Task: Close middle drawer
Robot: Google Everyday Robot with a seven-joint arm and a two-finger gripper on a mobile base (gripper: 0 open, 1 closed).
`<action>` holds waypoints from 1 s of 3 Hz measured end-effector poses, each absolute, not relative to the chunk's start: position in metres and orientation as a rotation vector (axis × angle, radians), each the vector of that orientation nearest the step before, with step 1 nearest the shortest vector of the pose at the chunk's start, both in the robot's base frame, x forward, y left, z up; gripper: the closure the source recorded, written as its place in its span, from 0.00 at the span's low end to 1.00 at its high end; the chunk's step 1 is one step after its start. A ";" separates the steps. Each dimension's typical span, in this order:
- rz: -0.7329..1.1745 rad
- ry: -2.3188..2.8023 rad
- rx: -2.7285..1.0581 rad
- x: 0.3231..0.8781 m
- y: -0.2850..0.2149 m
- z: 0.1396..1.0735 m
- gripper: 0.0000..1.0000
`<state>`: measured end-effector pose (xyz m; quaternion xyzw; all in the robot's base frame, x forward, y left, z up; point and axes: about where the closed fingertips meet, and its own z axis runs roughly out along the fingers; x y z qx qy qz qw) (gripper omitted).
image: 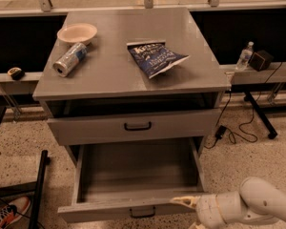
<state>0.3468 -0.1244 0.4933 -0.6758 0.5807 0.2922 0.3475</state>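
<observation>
Nearest, the cream two-finger gripper (185, 213) sits at lower right, fingers spread and holding nothing. One fingertip (181, 202) is at the right end of the front panel, apparently placed to push. The wide grey middle drawer (133, 175) stands pulled far out, its black bar handle (143, 213) ungripped. Above it, the upper grey drawer (171, 127) sits slightly out. Farther back, a blue crisp bag (155, 57), silver can (70, 59) and beige bowl (77, 33) rest on the grey cabinet top (109, 80), away from the drawer's travel.
</observation>
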 end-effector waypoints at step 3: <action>0.802 1.514 -1.737 0.338 -0.108 0.437 0.85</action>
